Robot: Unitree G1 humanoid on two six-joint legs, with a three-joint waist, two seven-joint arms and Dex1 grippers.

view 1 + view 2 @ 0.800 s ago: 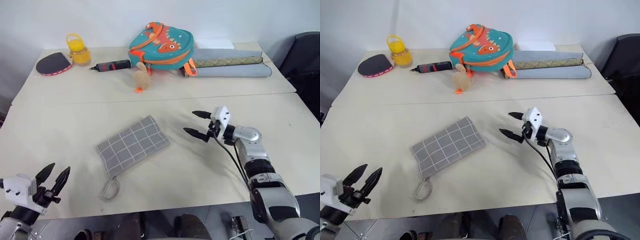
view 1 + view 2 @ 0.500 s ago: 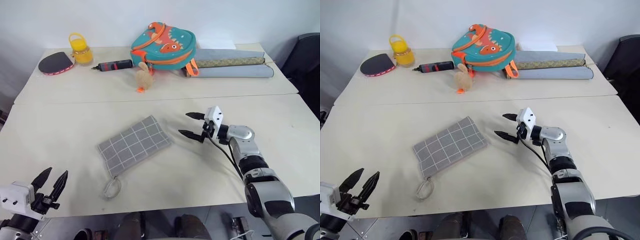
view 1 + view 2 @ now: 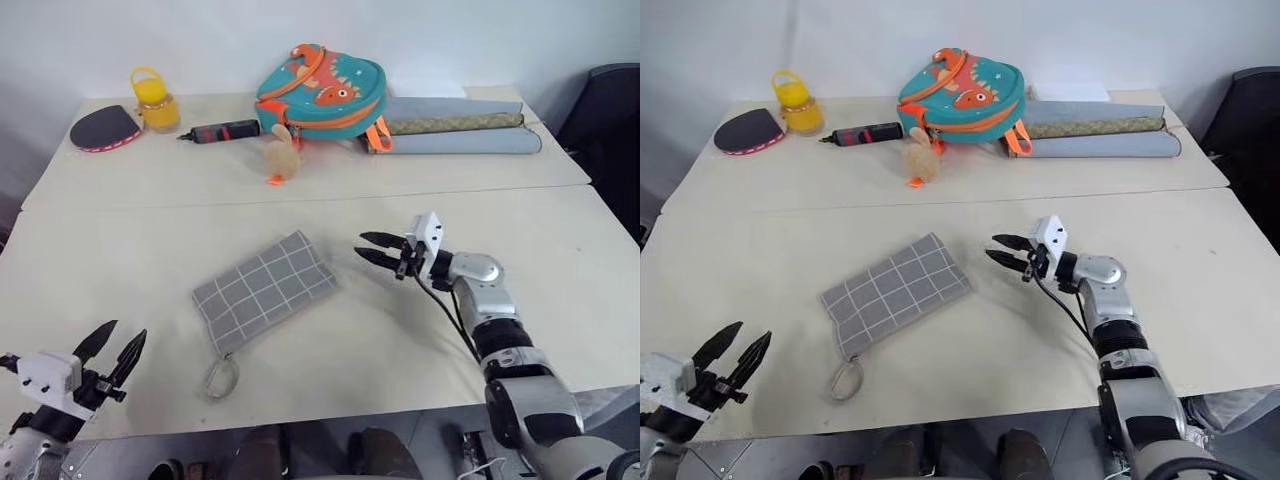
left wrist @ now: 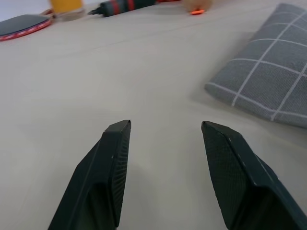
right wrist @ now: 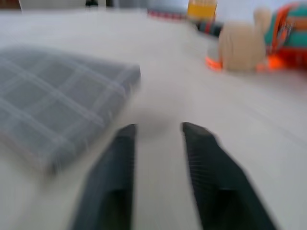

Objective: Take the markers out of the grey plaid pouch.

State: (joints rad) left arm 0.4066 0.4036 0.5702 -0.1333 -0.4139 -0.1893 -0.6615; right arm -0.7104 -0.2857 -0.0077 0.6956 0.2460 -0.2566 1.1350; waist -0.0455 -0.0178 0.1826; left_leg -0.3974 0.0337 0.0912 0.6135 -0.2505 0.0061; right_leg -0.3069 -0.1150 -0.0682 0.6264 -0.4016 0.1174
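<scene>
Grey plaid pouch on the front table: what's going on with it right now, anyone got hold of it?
Nobody holds it yet. The grey plaid pouch lies flat on the table, apparently closed, with no markers in sight. The right gripper hovers just beyond the pouch's far corner, pointing at it, jaws slightly apart and empty. The left gripper waits by the table's near edge, jaws partly open and empty. The backpack, paddle and yellow jar sit untouched at the back.

Teal backpack (image 3: pixel 322 87), paddle (image 3: pixel 104 127), yellow jar (image 3: pixel 155 98), rolled mats (image 3: pixel 460 132) at table's (image 3: pixel 560 250) far edge.
</scene>
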